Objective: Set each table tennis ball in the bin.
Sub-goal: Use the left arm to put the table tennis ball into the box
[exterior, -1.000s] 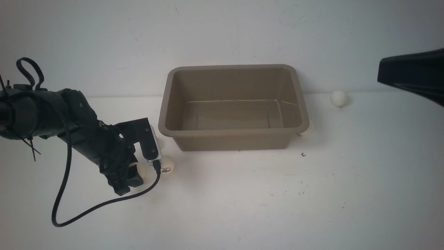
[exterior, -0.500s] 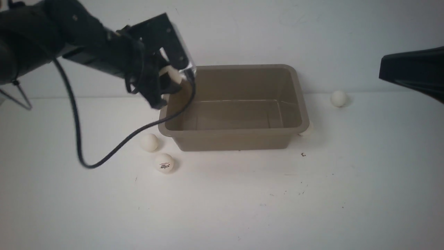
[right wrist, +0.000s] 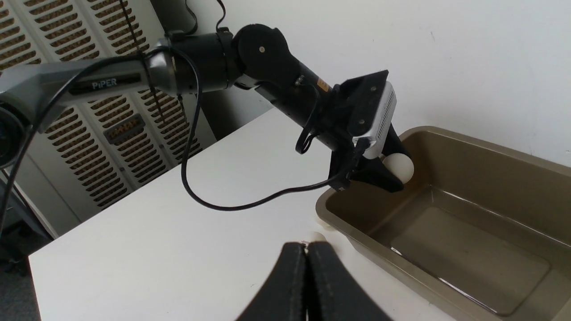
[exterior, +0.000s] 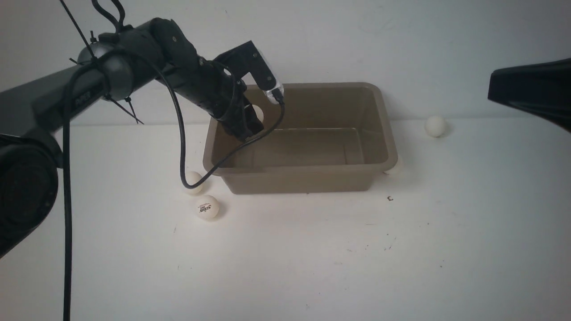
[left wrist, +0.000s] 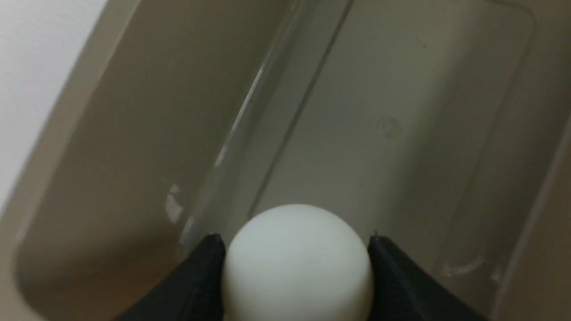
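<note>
Bin [exterior: 301,180] on white table [exterior: 312,267]; pale wall [exterior: 312,40]

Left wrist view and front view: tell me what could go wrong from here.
1. The left end effector holds a ball above the bare floor of the bin, close to its left wall. Released from there, it may bounce out over the rim.
2. The black cable hangs down past the rim, next to a loose ball on the table. Withdrawing the arm could drag the cable and sweep that ball away.
</note>
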